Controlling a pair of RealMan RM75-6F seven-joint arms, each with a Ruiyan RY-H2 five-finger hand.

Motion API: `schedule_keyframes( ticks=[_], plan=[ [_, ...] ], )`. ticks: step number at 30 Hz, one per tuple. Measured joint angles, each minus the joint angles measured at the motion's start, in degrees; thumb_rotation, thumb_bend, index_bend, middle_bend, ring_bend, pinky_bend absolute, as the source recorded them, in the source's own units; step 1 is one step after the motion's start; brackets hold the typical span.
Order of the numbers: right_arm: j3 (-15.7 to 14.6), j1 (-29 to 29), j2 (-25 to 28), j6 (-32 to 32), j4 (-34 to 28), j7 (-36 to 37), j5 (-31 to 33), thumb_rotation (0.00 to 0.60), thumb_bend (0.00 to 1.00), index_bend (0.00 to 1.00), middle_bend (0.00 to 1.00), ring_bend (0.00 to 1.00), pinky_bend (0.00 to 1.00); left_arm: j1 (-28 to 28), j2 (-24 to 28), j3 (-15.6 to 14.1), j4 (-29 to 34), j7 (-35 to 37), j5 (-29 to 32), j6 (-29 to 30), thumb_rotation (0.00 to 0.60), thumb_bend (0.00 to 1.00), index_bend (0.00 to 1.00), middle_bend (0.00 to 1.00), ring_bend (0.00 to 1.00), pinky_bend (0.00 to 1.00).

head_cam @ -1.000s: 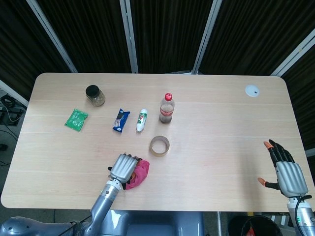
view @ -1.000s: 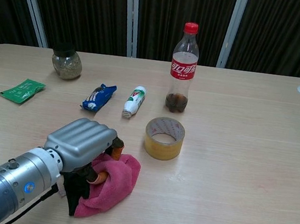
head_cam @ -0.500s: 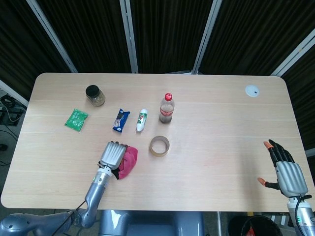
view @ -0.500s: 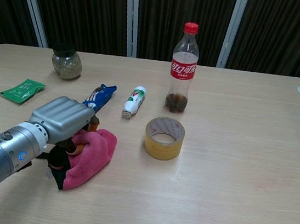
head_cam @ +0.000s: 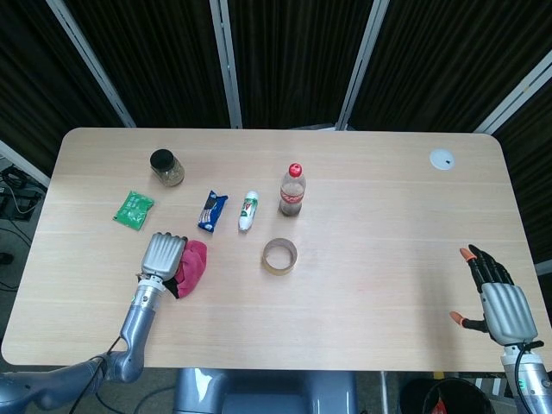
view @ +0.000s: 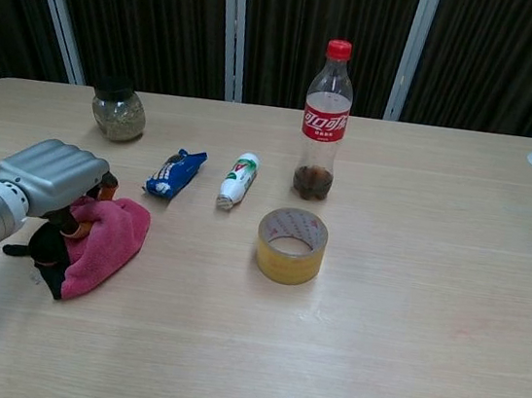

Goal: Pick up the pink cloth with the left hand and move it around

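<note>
The pink cloth [head_cam: 192,266] [view: 103,242] is bunched up at the left front of the table, just below the blue snack packet. My left hand [head_cam: 163,260] [view: 47,185] grips it from the left, fingers curled over the cloth's near edge. Part of the cloth is hidden under the hand. Whether it touches the table I cannot tell. My right hand [head_cam: 499,299] hovers at the table's right front corner, fingers spread, holding nothing; the chest view does not show it.
Behind the cloth lie a blue snack packet [head_cam: 212,210], a small white bottle [head_cam: 248,210] and a green sachet [head_cam: 133,209]. A glass jar [head_cam: 166,166] stands further back. A cola bottle [head_cam: 291,191] and a tape roll [head_cam: 280,255] sit mid-table. A white disc [head_cam: 442,159] lies far right.
My left hand has carried the pink cloth leftward and a little away from the front edge, from beside the tape roll to below the snack packet. The right hand has stayed put.
</note>
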State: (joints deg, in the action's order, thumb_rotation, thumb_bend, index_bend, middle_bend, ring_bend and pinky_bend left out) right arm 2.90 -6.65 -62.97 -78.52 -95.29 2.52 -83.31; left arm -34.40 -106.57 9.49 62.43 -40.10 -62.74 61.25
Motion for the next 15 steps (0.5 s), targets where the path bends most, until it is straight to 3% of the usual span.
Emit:
schedule_keyframes(
  ticks=[7, 15],
  plan=[
    [0.0, 0.0, 0.1, 0.0, 0.0, 0.3, 0.0, 0.6, 0.0, 0.0, 0.0, 0.0, 0.12, -1.9, -2.6, 0.9, 0.8, 1.9, -1.6, 0.3, 0.6, 0.62, 0.87, 0.6, 0.49, 0.56],
    [0.1, 0.0, 0.1, 0.0, 0.1, 0.7, 0.3, 0.6, 0.0, 0.0, 0.0, 0.0, 0.12, -4.3, -7.0, 0.6, 1.0, -0.7, -2.6, -0.2, 0.6, 0.62, 0.87, 0.6, 0.49, 0.56]
  ],
)
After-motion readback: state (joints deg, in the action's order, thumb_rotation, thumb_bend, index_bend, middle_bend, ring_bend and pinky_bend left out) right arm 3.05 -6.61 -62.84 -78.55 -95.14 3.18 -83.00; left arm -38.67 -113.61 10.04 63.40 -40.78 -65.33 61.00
